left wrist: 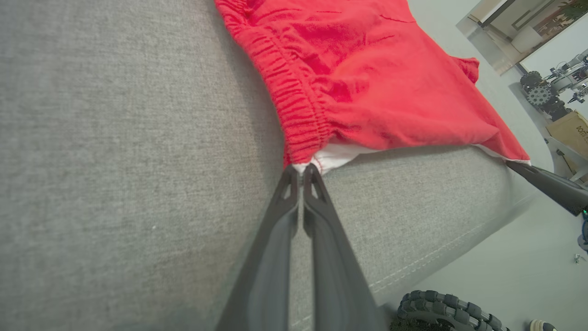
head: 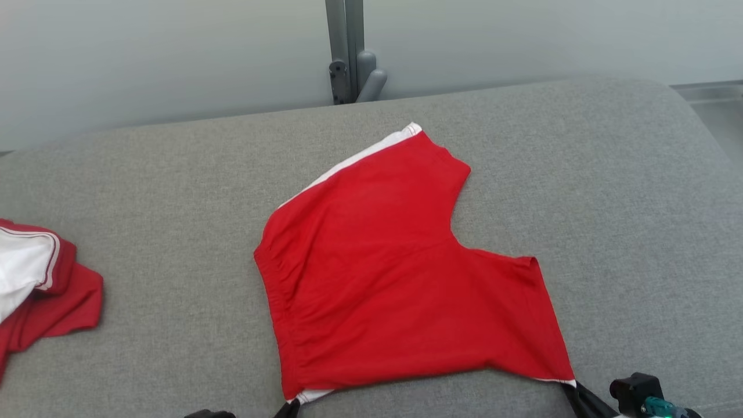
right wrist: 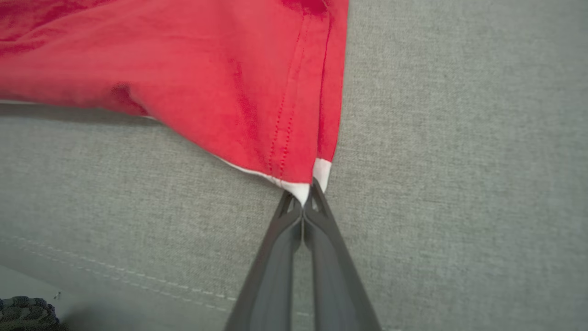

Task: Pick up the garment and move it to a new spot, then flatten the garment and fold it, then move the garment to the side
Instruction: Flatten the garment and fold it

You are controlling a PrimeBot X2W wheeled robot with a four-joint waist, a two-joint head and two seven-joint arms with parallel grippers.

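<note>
A: Head view first. Where to log the garment?
B: Log the garment (head: 400, 273), red, as spread nearly flat in the middle of the grey cushion (head: 145, 191), with the waistband toward the left, one leg toward the far edge and the other toward the near right. Note a second garment (head: 40, 284), red and white, crumpled at the left edge, well apart.
A: End effectors there?
B: Mark the left end effector (head: 290, 407) at the near waistband corner and the right end effector (head: 572, 388) at the near leg-hem corner.
A: Left wrist view?
B: Confirm the left end effector (left wrist: 301, 171) with jaws pressed together, pinching the garment (left wrist: 367, 82) at the white corner under the gathered waistband. Spot the right end effector (left wrist: 514, 165) touching the near hem corner. Add a dark treaded wheel (left wrist: 441, 312) on the floor past the cushion (left wrist: 115, 161) edge.
A: Right wrist view?
B: Record the right end effector (right wrist: 303, 202) clamped on the white hem tip of the garment (right wrist: 206, 78), beside the double-stitched red hem. See the near edge raised slightly off the cushion (right wrist: 459, 161), with shadow beneath.
</note>
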